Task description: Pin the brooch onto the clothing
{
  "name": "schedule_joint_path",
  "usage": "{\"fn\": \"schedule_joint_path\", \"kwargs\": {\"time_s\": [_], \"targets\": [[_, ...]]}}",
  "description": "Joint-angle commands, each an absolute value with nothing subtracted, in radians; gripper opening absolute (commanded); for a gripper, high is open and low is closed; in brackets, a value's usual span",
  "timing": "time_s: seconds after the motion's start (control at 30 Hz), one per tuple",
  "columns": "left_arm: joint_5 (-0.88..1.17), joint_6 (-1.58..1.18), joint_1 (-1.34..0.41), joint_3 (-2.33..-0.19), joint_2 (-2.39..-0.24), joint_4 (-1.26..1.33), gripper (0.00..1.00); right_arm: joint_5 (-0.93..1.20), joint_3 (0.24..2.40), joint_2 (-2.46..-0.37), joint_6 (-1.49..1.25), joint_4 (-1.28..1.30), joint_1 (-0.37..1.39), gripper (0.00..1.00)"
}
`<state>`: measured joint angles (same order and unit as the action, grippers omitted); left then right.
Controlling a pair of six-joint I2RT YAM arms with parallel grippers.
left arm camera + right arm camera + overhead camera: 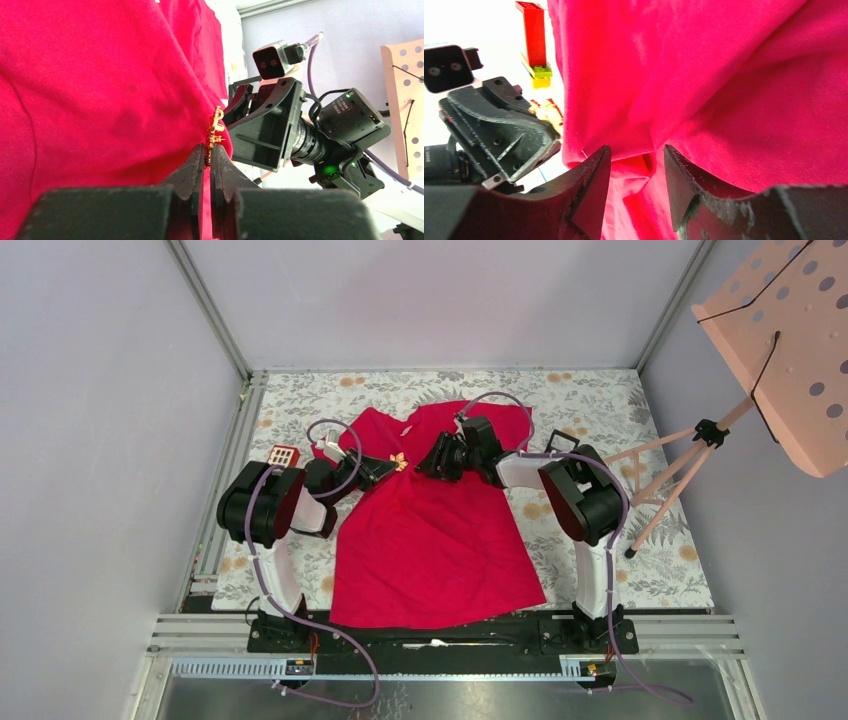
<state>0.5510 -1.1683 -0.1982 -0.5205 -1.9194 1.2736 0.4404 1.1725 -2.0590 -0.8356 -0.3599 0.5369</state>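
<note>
Left arm point(262, 502) and right arm point(580, 495) bent inward, left jaws pinched tight, right jaws parted

One red T-shirt point(430, 540), one brooch point(399, 460), two grippers point(384, 469) point(426, 466), one perforated stand point(790, 350).

Top view looks down from behind; close wrist views face each other across the shirt point(430, 540).

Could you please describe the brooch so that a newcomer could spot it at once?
Find the big red T-shirt spread on the floral tablecloth. Below its neck the left claw and right claw face each other; the brooch sits at the left claw's tip. It is the only tiny orange-yellow flower shape against plain red cloth.
</note>
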Motion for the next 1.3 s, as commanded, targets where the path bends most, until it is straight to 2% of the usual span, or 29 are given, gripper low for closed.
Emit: {"fn": "schedule_joint_path", "kwargs": {"time_s": [0.0,1.27], "targets": [[0.571,-1.139,-0.204,-0.522,-1.889,1.325,0.0,0.477,1.167,-1.99,-0.854,-0.443,0.546,0.5],[0.582,-1.067,-0.224,-0.537,-1.887,1.257,0.0,0.524,1.181,-2.014,-0.877,-0.48,0.546,0.5]]}}
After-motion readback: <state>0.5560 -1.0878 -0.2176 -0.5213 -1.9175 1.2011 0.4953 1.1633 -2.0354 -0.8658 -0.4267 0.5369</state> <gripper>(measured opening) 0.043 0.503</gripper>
